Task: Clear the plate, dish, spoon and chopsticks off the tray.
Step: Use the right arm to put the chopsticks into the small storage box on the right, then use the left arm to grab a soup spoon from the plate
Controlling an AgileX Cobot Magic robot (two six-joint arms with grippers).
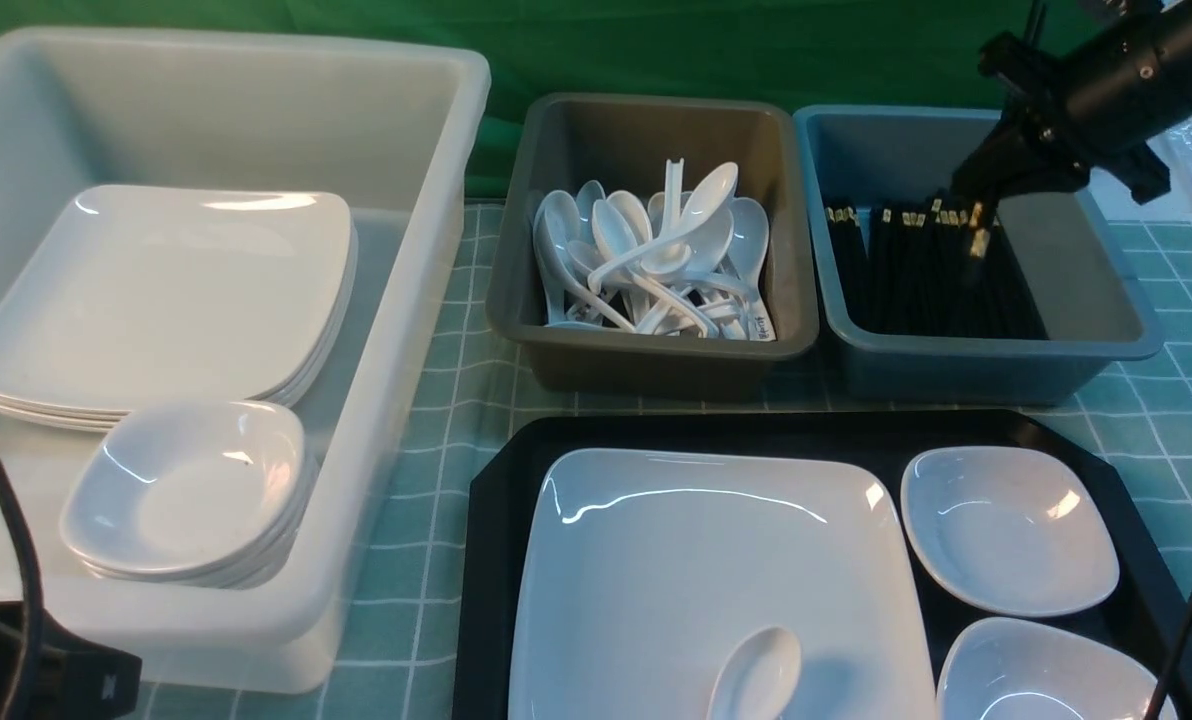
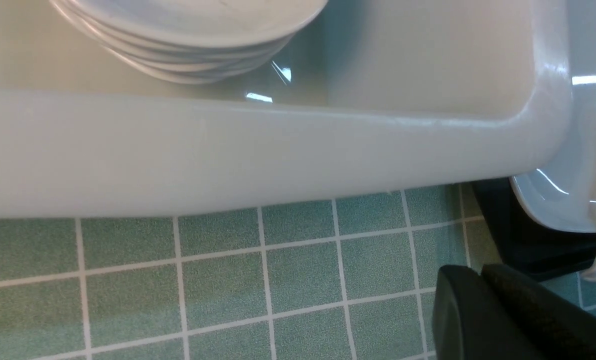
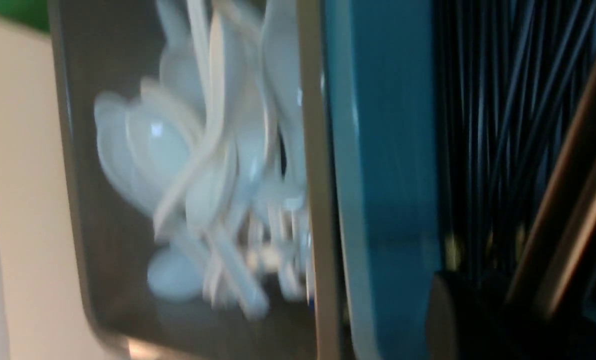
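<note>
- counter [image 1: 436, 400], green checked cloth: carries everything.
- white tub [image 1: 256, 110], far L: stack of square plates [image 1: 166, 300] at the back, stack of small dishes [image 1: 186, 490] in front of it.
- tray [image 1: 486, 560], black, near side, centre to R, in front of the two smaller tubs.
- plate [image 1: 676, 570]: on tray, fills its L part.
- blue tub [image 1: 996, 375], far R: chopstick pile [image 1: 906, 270] along its L side.
- grey tub [image 1: 646, 130], btw white & blue tubs: spoon pile [image 1: 656, 250] inside.
- right gripper [image 1: 974, 205]: above blue tub, jaws pinched nearly closed on the chopsticks.
- left gripper [image 2: 480, 280]: jaws closed, nothing held. Well above the cloth, in front of white tub's near wall.
- far dish [image 1: 1008, 530] & near dish [image 1: 1046, 670]: on tray, R of plate, one behind the other. Near one cut by frame edge.
- spoon [image 1: 756, 675]: on plate's near part. Only the bowl end shows.
- chopsticks [image 1: 977, 243]: off tray, in right gripper, slanting down over the pile in blue tub. Wrist view too blurred for more.
</note>
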